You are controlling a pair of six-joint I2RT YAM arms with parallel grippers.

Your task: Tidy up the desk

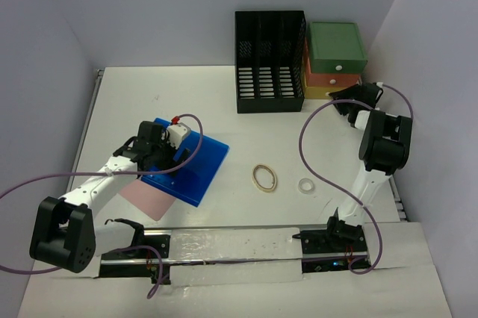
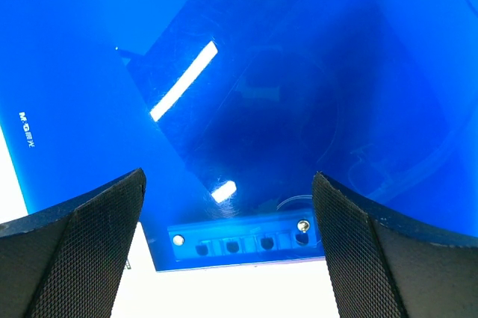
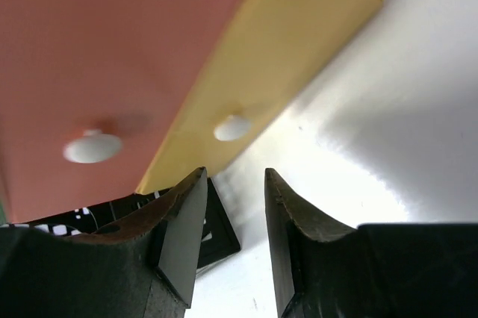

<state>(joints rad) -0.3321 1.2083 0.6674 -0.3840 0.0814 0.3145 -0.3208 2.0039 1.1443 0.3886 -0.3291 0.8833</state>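
The white desk [image 1: 149, 86] holds a glossy blue folder [image 1: 196, 163] at the left, lying partly on a pink sheet [image 1: 142, 197]. My left gripper [image 1: 162, 158] hovers over the folder, jaws wide open and empty. In the left wrist view the gripper [image 2: 228, 178] frames the folder [image 2: 246, 72] and its clip strip [image 2: 239, 239] at the folder's edge. My right gripper [image 1: 335, 98] is at the back right, just in front of the drawer unit [image 1: 336, 60]. In the right wrist view the gripper [image 3: 235, 172] is slightly open and empty, just below the yellow drawer's white knob [image 3: 233, 128].
A black slotted file rack [image 1: 270, 60] stands at the back, left of the drawer unit. A tan rubber band [image 1: 264, 178] and a small white ring [image 1: 306, 184] lie mid-desk. The orange drawer's knob [image 3: 92, 146] and a corner of the rack [image 3: 220, 228] show in the right wrist view.
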